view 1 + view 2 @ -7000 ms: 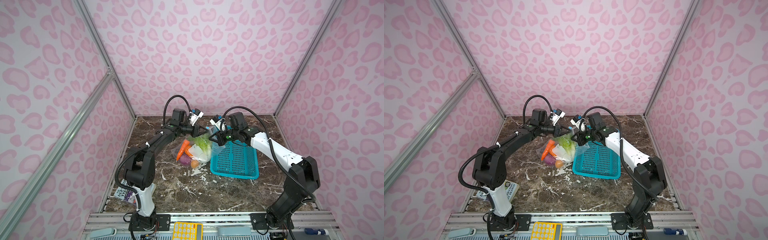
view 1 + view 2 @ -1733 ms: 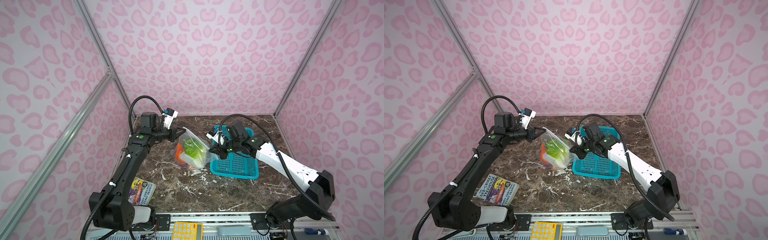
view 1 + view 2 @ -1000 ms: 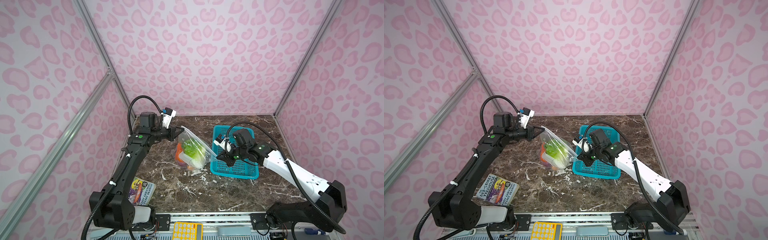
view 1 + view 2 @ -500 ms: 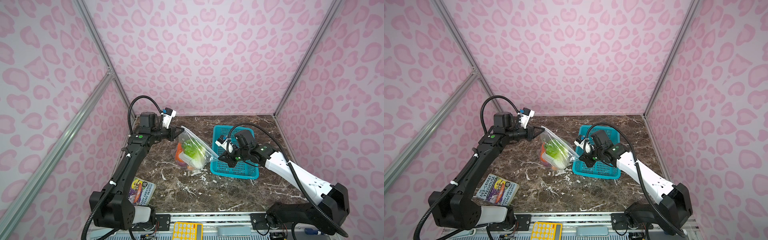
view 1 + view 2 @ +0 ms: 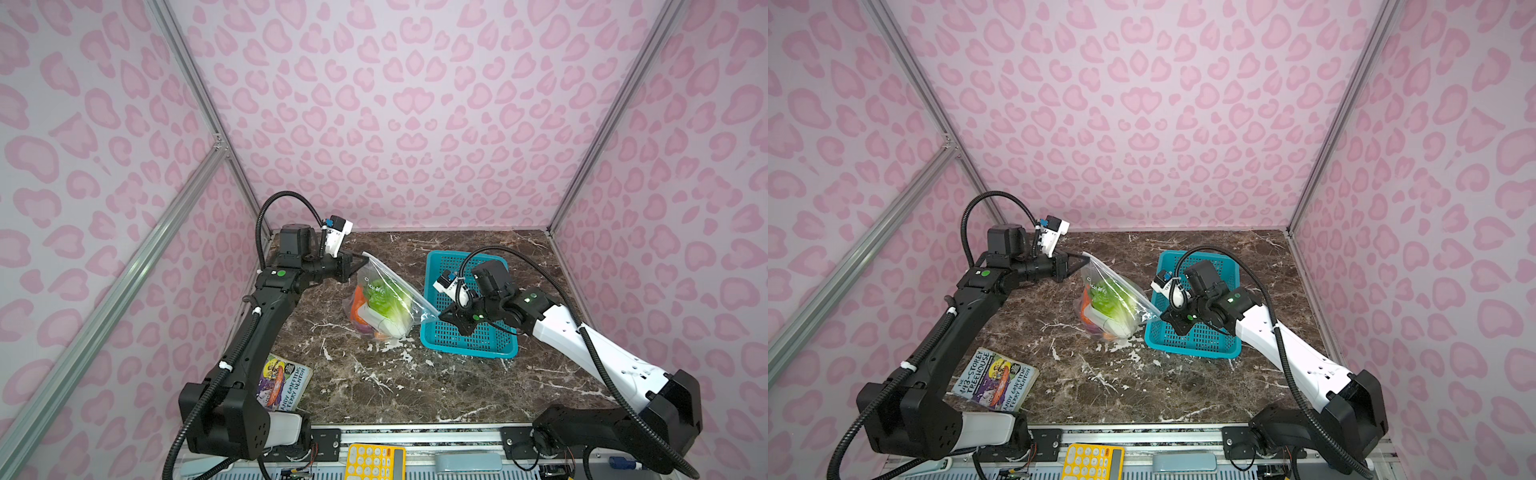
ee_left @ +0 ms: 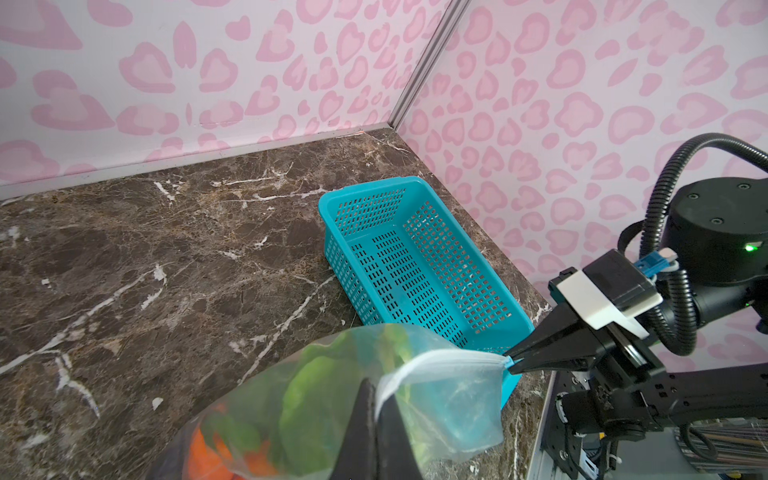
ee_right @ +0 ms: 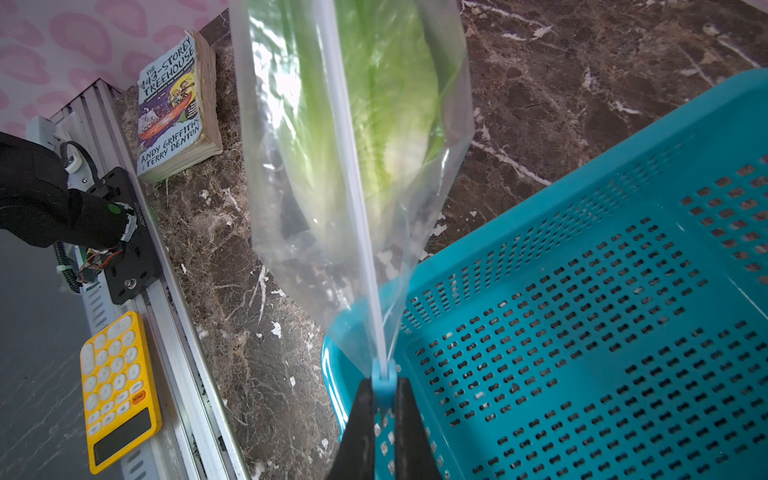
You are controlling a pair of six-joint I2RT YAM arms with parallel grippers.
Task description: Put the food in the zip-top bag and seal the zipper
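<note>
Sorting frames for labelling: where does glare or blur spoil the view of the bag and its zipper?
Right wrist view: white glare washes the bag over the soft-looking cabbage; the zipper near the blue slider is sharp. Left wrist view: bag near the lens, blurred; basket crisp. Both top views: even light, little glare.

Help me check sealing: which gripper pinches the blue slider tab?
The right gripper: it clamps the blue slider tab; the left gripper pinches the bag at its opposite corner.
</note>
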